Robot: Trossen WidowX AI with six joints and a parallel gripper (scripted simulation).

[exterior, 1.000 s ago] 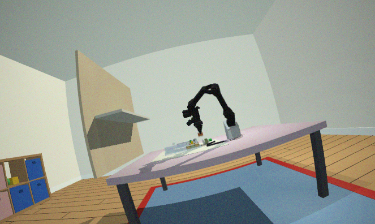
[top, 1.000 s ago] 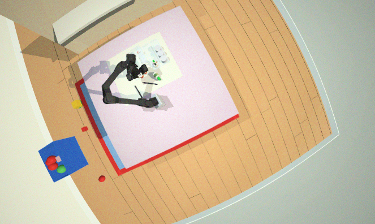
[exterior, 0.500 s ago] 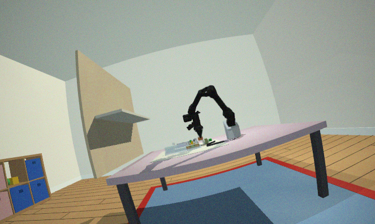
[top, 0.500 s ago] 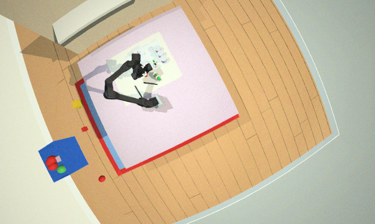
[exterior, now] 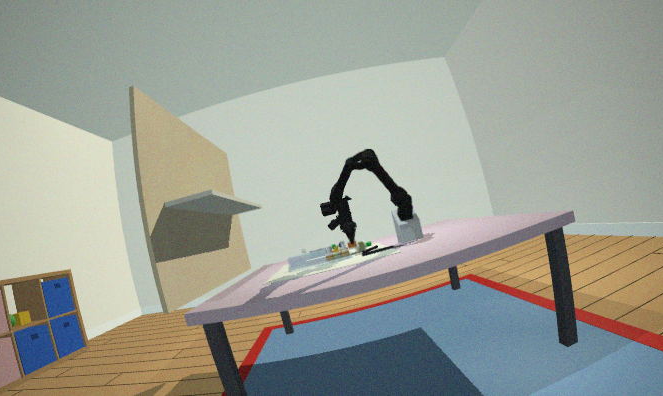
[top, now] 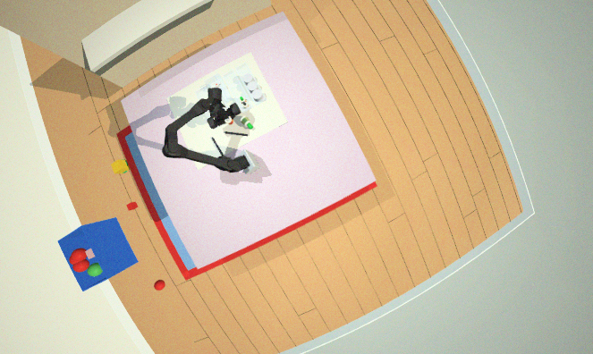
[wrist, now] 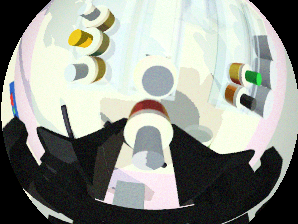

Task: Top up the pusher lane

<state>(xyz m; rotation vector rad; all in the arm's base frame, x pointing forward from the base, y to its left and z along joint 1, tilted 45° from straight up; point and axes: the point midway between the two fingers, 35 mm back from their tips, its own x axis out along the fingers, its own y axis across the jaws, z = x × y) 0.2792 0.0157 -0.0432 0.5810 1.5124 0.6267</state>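
My gripper (top: 228, 120) (exterior: 352, 242) (wrist: 148, 125) is shut on a jar (wrist: 148, 106) with a dark red band, white shoulder and grey cap. The jar looks upright, just in front of the clear lanes; its exact height is unclear. Straight ahead in the wrist view, a jar (wrist: 157, 80) with a white top and grey cap stands at the front part of a clear-walled lane. Its body colour is hidden from above. No gap shows between the two jars. The pusher plate and the low front stop cannot be made out.
To the left in the wrist view are jars with grey and yellow caps (wrist: 81, 38). To the right are jars with green (wrist: 253, 77) and black caps (wrist: 247, 102). A green-capped jar (top: 247, 122) lies near the gripper. Black sticks (top: 236, 133) (wrist: 67, 122) lie on the mat.
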